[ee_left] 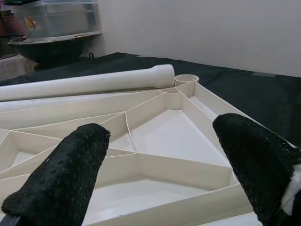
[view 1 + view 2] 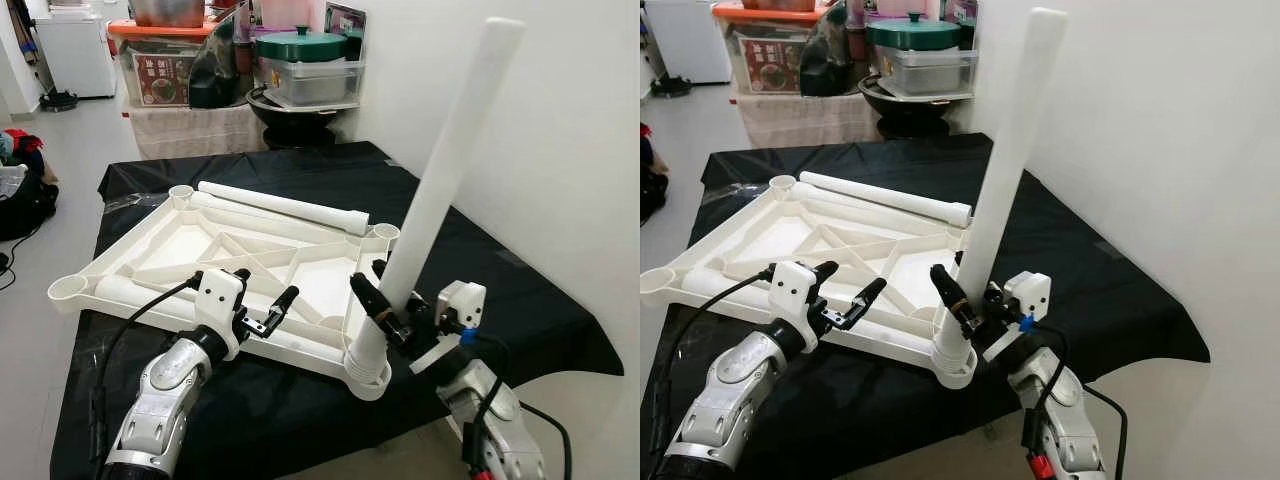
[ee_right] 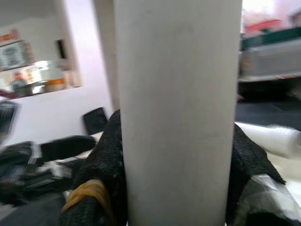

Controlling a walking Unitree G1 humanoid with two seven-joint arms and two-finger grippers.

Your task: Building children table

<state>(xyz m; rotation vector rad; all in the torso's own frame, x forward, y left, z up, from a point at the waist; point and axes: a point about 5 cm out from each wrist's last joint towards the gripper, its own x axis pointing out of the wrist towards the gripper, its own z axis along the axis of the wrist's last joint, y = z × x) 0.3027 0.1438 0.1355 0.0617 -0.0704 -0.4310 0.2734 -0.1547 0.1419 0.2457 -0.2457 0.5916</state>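
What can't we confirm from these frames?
- Whether the upright leg is fully seated in its corner socket: the right gripper and the socket rim cover the joint in the eye views.
- The upright leg's ends: cut off in the right wrist view.
- Tabletop near edge below the left gripper: hidden by that arm.
- Shelf box labels: too small.

a black cloth (image 2: 520,290) covers the low surface by the white wall (image 2: 570,130). behind it stands a clear plastic box with a dark green lid (image 2: 300,45), on top of a black wok (image 2: 290,115). to the left of these is a box with an orange lid (image 2: 160,50), resting on a beige cloth (image 2: 195,130). a white cabinet (image 2: 75,50) stands far left, and dark bags (image 2: 20,195) lie on the grey floor (image 2: 60,140).
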